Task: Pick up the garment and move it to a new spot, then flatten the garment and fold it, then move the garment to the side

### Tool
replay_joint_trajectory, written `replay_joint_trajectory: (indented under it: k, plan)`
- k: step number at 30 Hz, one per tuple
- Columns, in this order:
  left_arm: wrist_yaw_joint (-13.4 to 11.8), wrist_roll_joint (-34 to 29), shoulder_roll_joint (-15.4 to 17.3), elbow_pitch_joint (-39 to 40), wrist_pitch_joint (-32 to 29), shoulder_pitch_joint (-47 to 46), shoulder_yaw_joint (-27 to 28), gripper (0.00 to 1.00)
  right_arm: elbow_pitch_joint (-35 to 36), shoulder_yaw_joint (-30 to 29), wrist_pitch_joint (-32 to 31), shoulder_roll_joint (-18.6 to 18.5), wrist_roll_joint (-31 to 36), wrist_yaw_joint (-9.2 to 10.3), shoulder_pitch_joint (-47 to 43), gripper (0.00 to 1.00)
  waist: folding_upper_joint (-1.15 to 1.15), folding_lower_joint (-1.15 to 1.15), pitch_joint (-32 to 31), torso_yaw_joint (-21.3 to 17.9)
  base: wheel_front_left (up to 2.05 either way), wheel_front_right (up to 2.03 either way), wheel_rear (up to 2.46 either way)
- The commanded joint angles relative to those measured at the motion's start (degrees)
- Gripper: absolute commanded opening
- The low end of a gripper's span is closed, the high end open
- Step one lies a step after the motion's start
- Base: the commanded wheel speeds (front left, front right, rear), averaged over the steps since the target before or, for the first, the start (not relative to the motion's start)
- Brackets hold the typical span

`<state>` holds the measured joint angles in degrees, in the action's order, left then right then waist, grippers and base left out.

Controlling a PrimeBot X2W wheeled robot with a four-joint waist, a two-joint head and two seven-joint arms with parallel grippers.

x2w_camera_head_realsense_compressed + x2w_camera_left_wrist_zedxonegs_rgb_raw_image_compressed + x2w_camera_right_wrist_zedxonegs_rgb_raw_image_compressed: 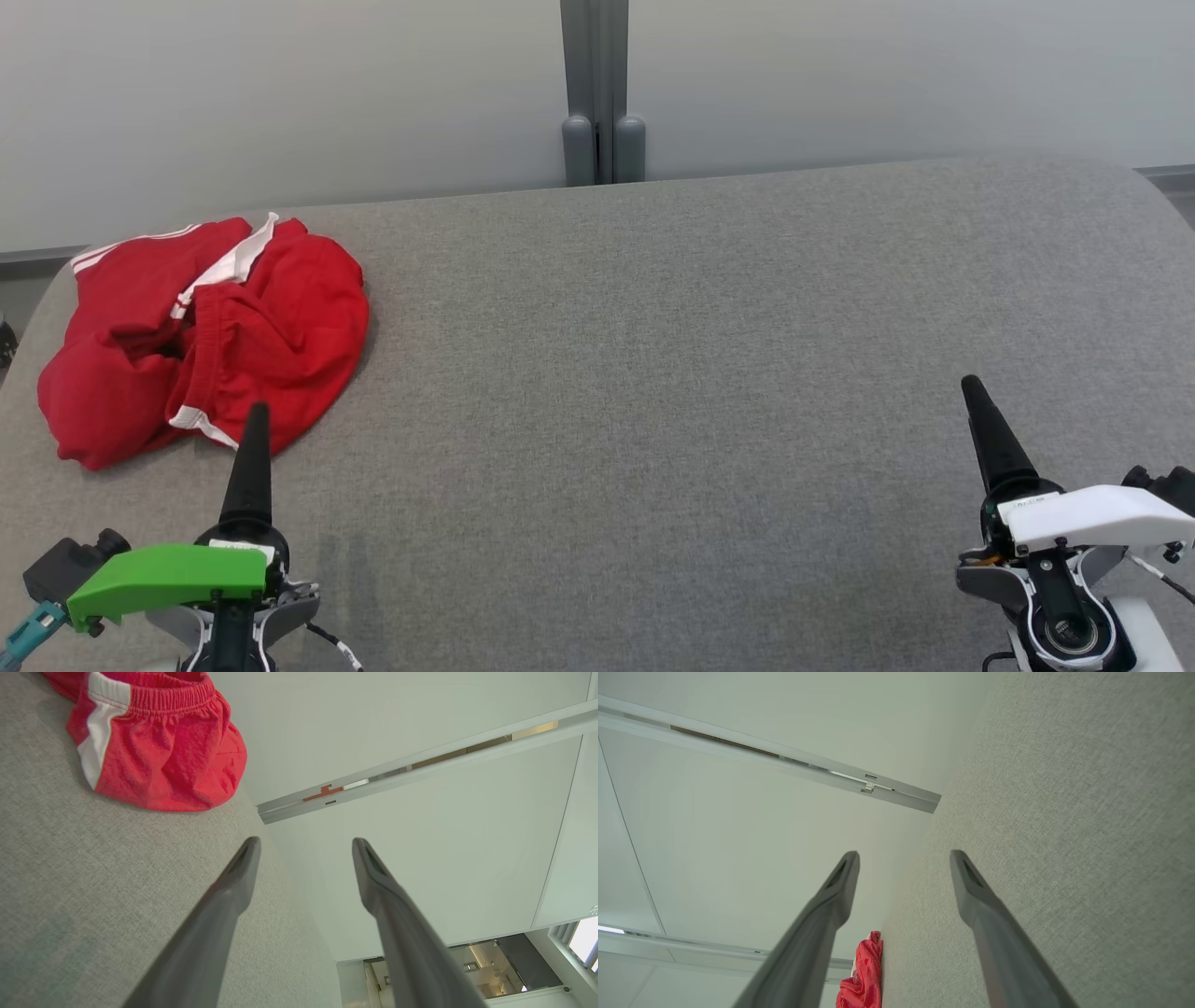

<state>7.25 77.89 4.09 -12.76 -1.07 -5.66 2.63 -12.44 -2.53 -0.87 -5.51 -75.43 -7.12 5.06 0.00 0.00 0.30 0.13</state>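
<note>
Grey woven fabric covers the surface [653, 373]. At its near edge the left gripper [306, 843] and the right gripper [904, 855] hover by the left and right corners, each with its fingers spread wide and holding nothing. Just beyond the left gripper, toward the far left corner, the garment [252, 327], red with white stripes, lies crumpled in a heap. Behind the far edge stands a pale wall [280, 93] with a grey post [602, 93].
</note>
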Motion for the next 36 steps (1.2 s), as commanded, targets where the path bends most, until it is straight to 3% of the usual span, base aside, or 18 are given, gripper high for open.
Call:
replay_joint_trajectory:
  k: [1, 15, 36]
  plan:
    - [0.1, -3.3, 0.6, 1.4, 0.7, -2.0, -0.1, 1.0, 1.7, 0.3, 0.7, -0.7, 3.6, -0.26, 1.7, 1.0, 0.0, 0.0, 0.0, 0.0, 0.0, 0.0, 0.0]
    - [-1.2, -20.9, 1.6, 1.7, 3.7, -2.1, -1.8, 1.0, 4.2, 2.8, 3.7, -2.0, 19.6, -0.31, 1.1, 1.0, 0.0, 0.0, -0.1, 0.1, 0.0, 0.0, 0.0]
    - [-3.1, -38.6, 3.0, -0.7, 7.6, -2.8, -3.4, 1.0, 4.9, 4.6, 7.5, -2.8, 37.9, -0.35, 0.9, 1.0, 0.0, 0.0, -0.1, 0.3, 0.0, 0.0, 0.0]
